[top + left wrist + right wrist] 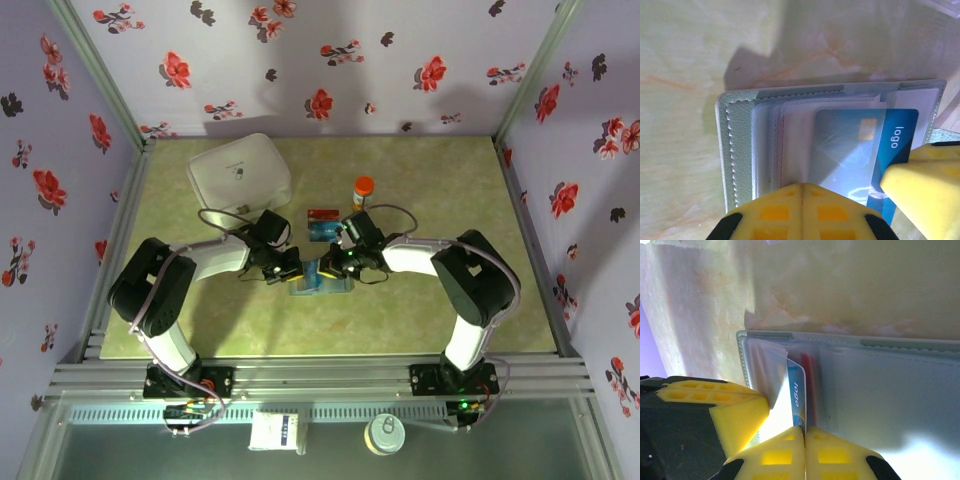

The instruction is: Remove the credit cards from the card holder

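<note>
**Two pairs of fingers on one holder: blue card pinched for withdrawal**

Holder (318,280) lay open on the counter (200,320), at mid-counter between the arms. Left fingers (802,196) were closed at its near edge, over the clear sleeves. Whether they pinched a sleeve or only pressed down could not be told. Right fingers (805,436) were closed on the protruding edge of the blue card (797,392), which sat partly out of its sleeve. A red edge (809,371), probably another card, stood in the adjoining pocket. Beyond the holder, a red card (321,213) and a teal card (322,232) lay loose on the counter, near a bottle (363,190).

Risks, as judged:
- The grip took only a thin margin of card, so the fingers might slip off under a pull.
- The sleeve might cling and lift with the card.
- If the left hold gave, the whole holder would drag.
- The red neighbour might ride out too.

Legible writing: "logo" in white on the blue card, beside a gold chip (867,129). No brand could be read.
</note>
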Motion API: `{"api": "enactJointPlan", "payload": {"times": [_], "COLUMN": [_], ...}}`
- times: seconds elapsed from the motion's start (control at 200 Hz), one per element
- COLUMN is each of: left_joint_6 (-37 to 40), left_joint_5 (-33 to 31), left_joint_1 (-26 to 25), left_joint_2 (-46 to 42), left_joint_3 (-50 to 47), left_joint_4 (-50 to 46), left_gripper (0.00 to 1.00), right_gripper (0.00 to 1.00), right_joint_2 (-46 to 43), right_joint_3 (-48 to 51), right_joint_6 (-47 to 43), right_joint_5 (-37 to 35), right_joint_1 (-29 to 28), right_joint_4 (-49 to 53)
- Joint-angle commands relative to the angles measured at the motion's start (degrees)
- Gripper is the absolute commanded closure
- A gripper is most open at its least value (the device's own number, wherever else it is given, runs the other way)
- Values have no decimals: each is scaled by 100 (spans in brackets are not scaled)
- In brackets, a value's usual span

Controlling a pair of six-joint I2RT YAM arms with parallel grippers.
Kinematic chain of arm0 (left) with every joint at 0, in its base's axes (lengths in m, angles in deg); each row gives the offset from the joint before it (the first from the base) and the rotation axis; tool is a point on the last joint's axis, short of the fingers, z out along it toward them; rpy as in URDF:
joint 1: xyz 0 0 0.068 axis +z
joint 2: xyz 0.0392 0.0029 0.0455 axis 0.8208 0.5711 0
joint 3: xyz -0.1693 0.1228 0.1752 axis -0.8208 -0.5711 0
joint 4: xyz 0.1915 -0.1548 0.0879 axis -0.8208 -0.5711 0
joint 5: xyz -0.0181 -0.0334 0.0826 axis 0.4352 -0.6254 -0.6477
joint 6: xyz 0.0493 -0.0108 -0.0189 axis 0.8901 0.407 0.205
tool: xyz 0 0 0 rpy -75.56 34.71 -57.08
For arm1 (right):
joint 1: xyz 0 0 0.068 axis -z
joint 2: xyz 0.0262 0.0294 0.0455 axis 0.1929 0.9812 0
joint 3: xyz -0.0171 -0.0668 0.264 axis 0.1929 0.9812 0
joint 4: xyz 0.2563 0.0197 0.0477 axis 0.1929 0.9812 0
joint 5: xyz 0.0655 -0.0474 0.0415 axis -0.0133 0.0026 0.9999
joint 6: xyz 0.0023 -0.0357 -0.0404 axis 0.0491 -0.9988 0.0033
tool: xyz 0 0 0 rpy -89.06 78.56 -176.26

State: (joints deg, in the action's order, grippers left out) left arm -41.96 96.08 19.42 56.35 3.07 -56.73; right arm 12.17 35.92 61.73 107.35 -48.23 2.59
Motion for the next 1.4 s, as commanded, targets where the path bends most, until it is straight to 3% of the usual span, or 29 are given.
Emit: {"api": "enactJointPlan", "payload": {"times": [0.0, 0.28, 0.515, 0.875, 1.225, 1.395], "left_joint_6": [79, 68, 18, 10, -81, -145], "left_joint_5": [-144, -148, -139, -174, -382, -482], "left_joint_1": [-29, -29, -29, -11, 59, 77], "left_joint_2": [187, 121, -2, -320, -771, -1063], "left_joint_3": [-27, -65, -42, -118, -415, -621], "left_joint_4": [-268, -239, -78, 74, 70, 22], "left_gripper": [100, 100, 99, 94, 91, 91], "right_gripper": [92, 93, 95, 100, 100, 100], "right_joint_2": [-185, -528, -539, -350, 191, 587], "right_joint_3": [192, -39, -834, -2144, -3426, -4123], "right_joint_6": [-169, -682, -1927, -4940, -8311, -9436], "right_joint_5": [-280, -472, -776, -1933, -2159, -2076], "right_joint_1": [137, 256, 258, 261, 318, 329], "right_joint_4": [339, 1141, 2428, 4010, 4844, 5325]}}
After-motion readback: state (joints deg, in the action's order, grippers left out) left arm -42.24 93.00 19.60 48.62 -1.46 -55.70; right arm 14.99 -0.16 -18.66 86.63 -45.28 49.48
